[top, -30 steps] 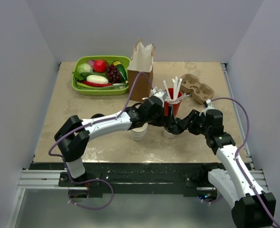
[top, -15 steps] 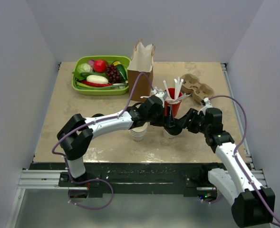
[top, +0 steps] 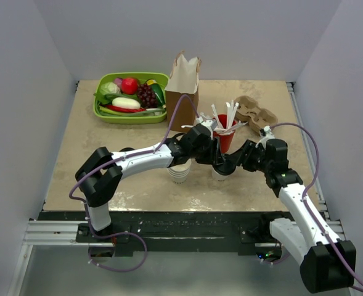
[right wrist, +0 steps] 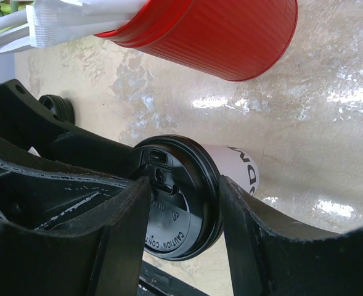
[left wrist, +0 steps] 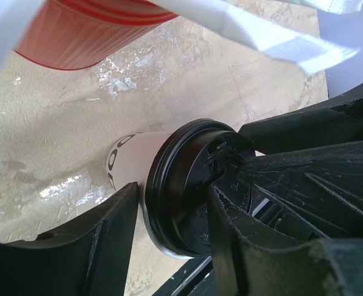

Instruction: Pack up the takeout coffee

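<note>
The takeout coffee (top: 220, 175), a small white paper cup with a black sip lid, stands on the table in front of the red cup. Both grippers meet over it. In the left wrist view the lid (left wrist: 181, 185) lies between my left gripper's (left wrist: 172, 200) fingers, with a thin gap at the left finger. In the right wrist view my right gripper (right wrist: 185, 188) clamps the coffee (right wrist: 236, 169) at the lid, its right finger against the rim. From above, the left gripper (top: 216, 158) and right gripper (top: 229, 165) hide only the back part of the lid.
A red cup (top: 225, 138) full of white stirrers stands just behind the coffee. A stack of lidless white cups (top: 180, 172) is to its left. A brown paper bag (top: 184, 92), a cardboard cup carrier (top: 255, 113) and a green produce tray (top: 102, 112) sit farther back. A loose black lid (right wrist: 58, 108) lies beyond.
Both wrists have stayed about where they were, the left gripper closing in tighter over the lid. The coffee has stayed in place on the table.
</note>
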Motion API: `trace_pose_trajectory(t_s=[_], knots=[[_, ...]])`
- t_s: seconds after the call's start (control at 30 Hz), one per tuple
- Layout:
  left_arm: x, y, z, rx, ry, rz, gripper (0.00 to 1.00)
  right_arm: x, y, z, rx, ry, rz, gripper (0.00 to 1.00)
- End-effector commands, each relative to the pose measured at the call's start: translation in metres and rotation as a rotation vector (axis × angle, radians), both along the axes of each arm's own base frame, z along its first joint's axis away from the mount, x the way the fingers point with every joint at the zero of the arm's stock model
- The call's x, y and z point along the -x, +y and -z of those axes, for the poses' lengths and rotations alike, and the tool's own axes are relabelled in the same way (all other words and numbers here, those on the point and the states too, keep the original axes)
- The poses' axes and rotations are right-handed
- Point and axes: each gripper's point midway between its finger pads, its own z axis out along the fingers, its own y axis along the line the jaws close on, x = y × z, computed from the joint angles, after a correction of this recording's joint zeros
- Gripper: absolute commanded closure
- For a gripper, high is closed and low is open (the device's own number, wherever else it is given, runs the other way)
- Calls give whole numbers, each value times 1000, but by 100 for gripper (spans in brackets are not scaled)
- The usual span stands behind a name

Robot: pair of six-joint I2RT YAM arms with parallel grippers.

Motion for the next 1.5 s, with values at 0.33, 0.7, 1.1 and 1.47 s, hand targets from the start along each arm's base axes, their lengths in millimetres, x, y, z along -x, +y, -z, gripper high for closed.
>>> trace_pose_trajectory(t_s=[0.33,0.7,1.1,1.47], knots=[[5,0,-14,66,32,18,35,6,17,-15,-72,-28,-93,48],[10,3,-11,85,64,24,44,8,16,-1,-61,13,-89,49],[18,14,-2,56,89,21,45,23,16,2,-47,32,-124,53],[27,17,-4,35,135,40,34,30,20,4,-61,76,-151,49]])
